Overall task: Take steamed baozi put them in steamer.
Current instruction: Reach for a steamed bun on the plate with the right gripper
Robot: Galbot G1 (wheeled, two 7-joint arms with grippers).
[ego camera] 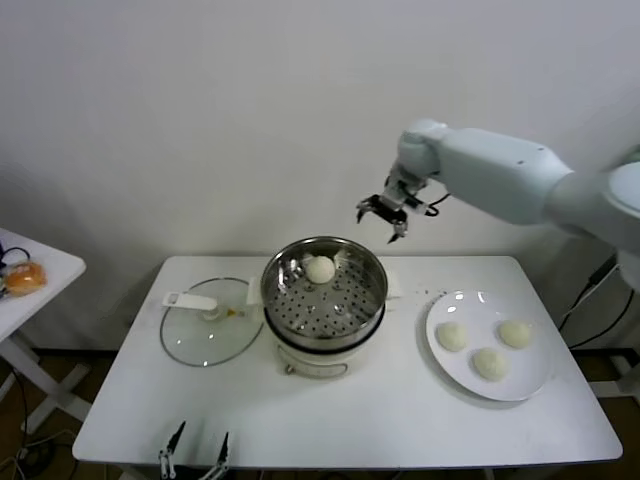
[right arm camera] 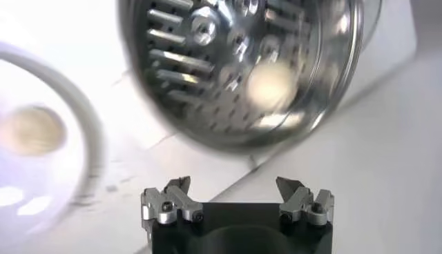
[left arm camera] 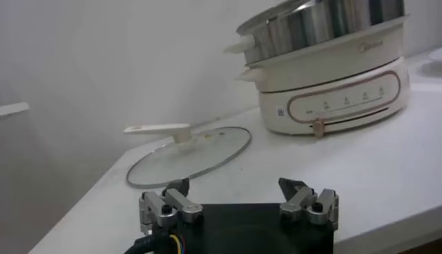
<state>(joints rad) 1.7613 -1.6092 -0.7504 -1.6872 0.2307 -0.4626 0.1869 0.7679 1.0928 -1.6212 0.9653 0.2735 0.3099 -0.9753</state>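
Right gripper (ego camera: 385,213) spread wide and empty, raised behind the steamer (ego camera: 323,300), one bun (ego camera: 320,268) below on the tray, three buns (ego camera: 452,336) waiting on the plate (ego camera: 440,365). Left gripper (left arm camera: 238,200) open, empty, parked low at the bench (left arm camera: 387,179) edge near the lid (left arm camera: 190,153). Right wrist: bun (right arm camera: 271,84) in the steamer (right arm camera: 207,76), beyond the open gripper (right arm camera: 235,197).

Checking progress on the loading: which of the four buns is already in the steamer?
The lone baozi on the perforated tray at the back of the steamer; the other three lie on the white plate.
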